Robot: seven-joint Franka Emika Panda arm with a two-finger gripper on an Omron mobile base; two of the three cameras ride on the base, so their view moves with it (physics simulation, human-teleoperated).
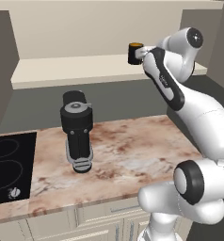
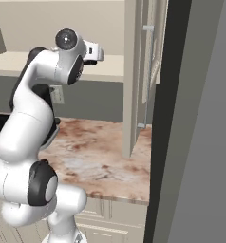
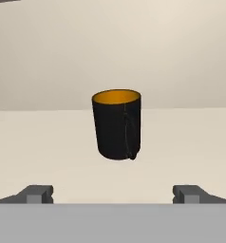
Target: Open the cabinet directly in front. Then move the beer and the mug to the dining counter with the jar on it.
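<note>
The cabinet (image 2: 134, 80) stood open, and its tall cream door (image 2: 130, 95) stuck out toward the robot on the right side, with a long grey handle (image 2: 145, 76) on it. Inside was a pale shelf (image 1: 76, 68), high above the marbled counter (image 1: 128, 150). A black cooktop (image 1: 8, 162) sat at the left end of that counter. The white arm (image 1: 198, 122) reached up and away to the shelf. The gripper (image 3: 113, 193) had its 2 jaws spread as wide as they go, and they held nothing. The mug (image 3: 117, 124) stood on the shelf, toward the right end, just past the fingertips (image 3: 36, 193) and between them, not touching. It stood upright, so its long way ran up and down, and its yellow-orange mouth faced up. Its thin side handle pointed toward the hand, a little to the right in the hand view. The mug was probably light and hard, with smooth sides that could slip, and it might break if dropped. A good place to hold it looked like the round body, about halfway up, with 1 jaw on each side. The side handle faced the hand, so the jaws would pass on either side of it. A gentle squeeze should be enough.
</note>
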